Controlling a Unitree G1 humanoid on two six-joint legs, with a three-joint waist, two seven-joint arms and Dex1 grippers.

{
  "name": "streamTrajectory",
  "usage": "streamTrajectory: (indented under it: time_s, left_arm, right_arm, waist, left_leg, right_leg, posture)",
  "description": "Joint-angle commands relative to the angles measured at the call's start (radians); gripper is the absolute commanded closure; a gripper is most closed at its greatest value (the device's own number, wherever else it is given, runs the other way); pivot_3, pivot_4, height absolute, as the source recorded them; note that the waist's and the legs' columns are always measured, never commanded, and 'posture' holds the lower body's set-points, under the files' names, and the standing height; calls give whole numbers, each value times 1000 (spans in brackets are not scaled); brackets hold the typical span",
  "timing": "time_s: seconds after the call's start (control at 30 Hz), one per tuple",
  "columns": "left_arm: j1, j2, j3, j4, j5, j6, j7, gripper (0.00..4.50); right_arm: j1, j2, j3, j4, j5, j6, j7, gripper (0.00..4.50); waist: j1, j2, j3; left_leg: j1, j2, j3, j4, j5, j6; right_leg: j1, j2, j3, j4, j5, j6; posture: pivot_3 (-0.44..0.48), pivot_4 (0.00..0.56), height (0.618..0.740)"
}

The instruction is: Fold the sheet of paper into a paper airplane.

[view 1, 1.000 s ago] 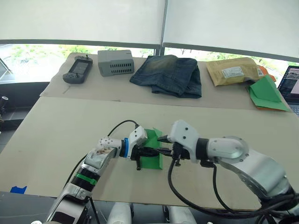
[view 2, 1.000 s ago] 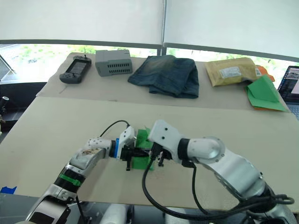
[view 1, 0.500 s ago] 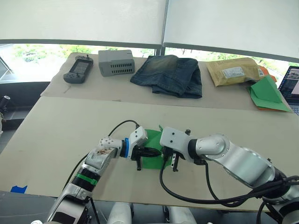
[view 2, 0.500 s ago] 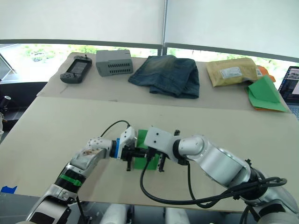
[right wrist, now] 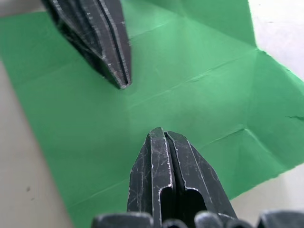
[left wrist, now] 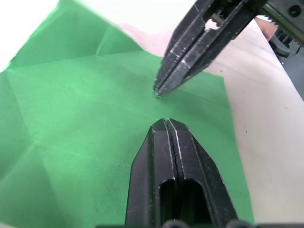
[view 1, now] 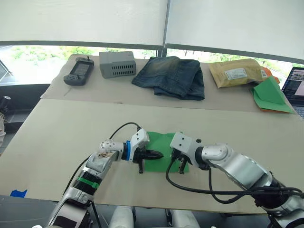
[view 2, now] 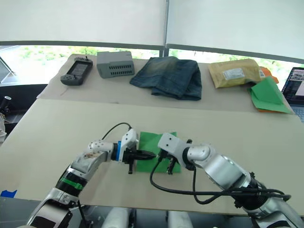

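A long tan table (view 1: pixel 57 137) is set under bright windows with white blinds. Near the front edge the sheet of paper (view 1: pixel 164 147) is laid almost flat, with a few crease lines marked across it. One corner is lifted a little.

The left gripper (view 1: pixel 158 154) is held over the sheet with its fingers pressed together — nothing is gripped. The right gripper (view 1: pixel 181 167) is pointed down at the sheet from the other side, closed and empty too. The two tips are brought close, just apart.

The folding seems barely begun — only creases are made. Next, an edge or corner probably has to be lifted and laid over along a crease.

A white label is seen on the brown parcel (view 1: pixel 236 72), but its words cannot be read.
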Motion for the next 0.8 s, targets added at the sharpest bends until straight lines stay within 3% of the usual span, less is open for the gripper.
streamTrajectory:
  time_s: [0.03, 0.23, 0.4, 0.5, 0.73, 0.8]
  left_arm:
    - [17, -4, -5, 18, 7, -3, 6, 4500]
    - [11, -20, 17, 1, 1, 4, 47, 4500]
    - [41, -16, 20, -30, 20, 14, 102, 4500]
    - [59, -13, 25, -36, 24, 16, 131, 4500]
    - [72, -5, 10, -71, 20, 28, 140, 4500]
    - [73, -4, 4, -81, 23, 32, 142, 4500]
  right_arm:
    - [41, 6, -24, 23, -17, -44, 16, 4433]
    - [119, 61, -98, 24, 3, -61, 17, 4433]
    - [208, 147, -277, -33, 61, -20, -27, 4433]
    - [251, 202, -398, -80, 130, 8, -30, 3638]
    - [248, 246, -531, -134, 190, 33, -65, 1195]
    - [221, 259, -571, -141, 220, 57, -74, 1195]
  waist:
    - [0, 0, 0]
    - [-3, 0, 0]
    - [-4, 0, 0]
    - [-7, 0, 0]
    - [-11, 0, 0]
    - [-11, 0, 0]
  left_leg:
    - [0, 0, 0, 0, 0, 0]
    - [1, 0, 0, 0, 0, 0]
    - [1, 0, -1, 0, 0, 0]
    - [0, 0, -1, -1, 0, 0]
    - [1, 0, -1, -1, 0, 0]
    - [1, 0, -1, -1, 0, 0]
  right_leg:
    - [0, 0, 0, 0, 0, 0]
    - [1, 0, 0, 0, 0, 1]
    - [1, 0, 0, 0, 0, 1]
    - [1, 0, 0, 0, -1, 1]
    - [1, 0, 0, 0, -1, 1]
    - [1, 0, 0, 0, -1, 1]
  posture:
    - [0, 150, 734]
    - [0, 150, 734]
    - [0, 150, 734]
    - [0, 150, 734]
    - [0, 150, 734]
    - [0, 150, 734]
